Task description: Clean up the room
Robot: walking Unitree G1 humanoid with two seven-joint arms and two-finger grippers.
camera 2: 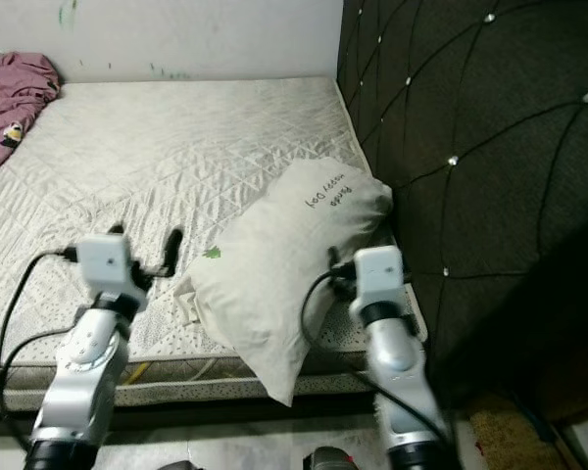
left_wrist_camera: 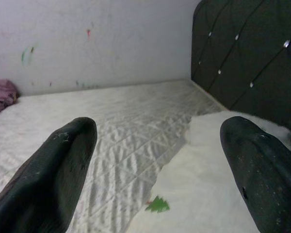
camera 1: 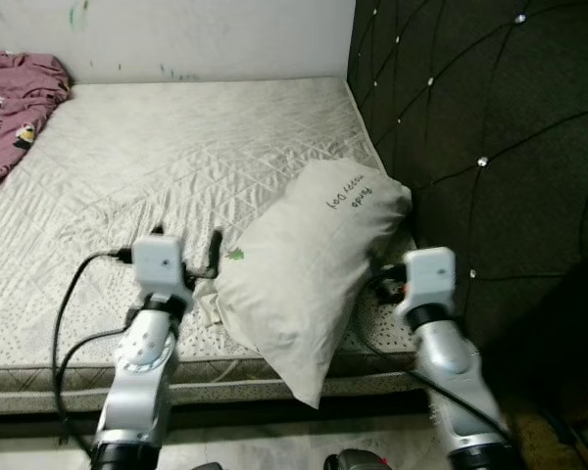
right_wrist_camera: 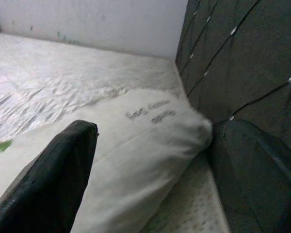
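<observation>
A cream pillow (camera 1: 309, 264) with dark handwriting and a small green tree print lies tilted on the near right corner of the mattress (camera 1: 176, 157), its lower end hanging over the bed's front edge. My left gripper (camera 1: 186, 240) hovers just left of the pillow, open and holding nothing. In the left wrist view its fingers (left_wrist_camera: 53, 179) spread wide over the quilted mattress, with the pillow (left_wrist_camera: 218, 184) ahead. My right gripper (right_wrist_camera: 160, 131) is at the pillow's right side by the headboard, open. The pillow (right_wrist_camera: 136, 145) lies ahead of its spread fingers (right_wrist_camera: 48, 184).
A black tufted headboard (camera 1: 480, 127) rises along the bed's right side. A crumpled maroon blanket (camera 1: 15, 98) lies at the far left of the mattress. A white wall (camera 1: 176, 34) with paint marks stands behind the bed. Black cables (camera 1: 69, 313) hang from my left arm.
</observation>
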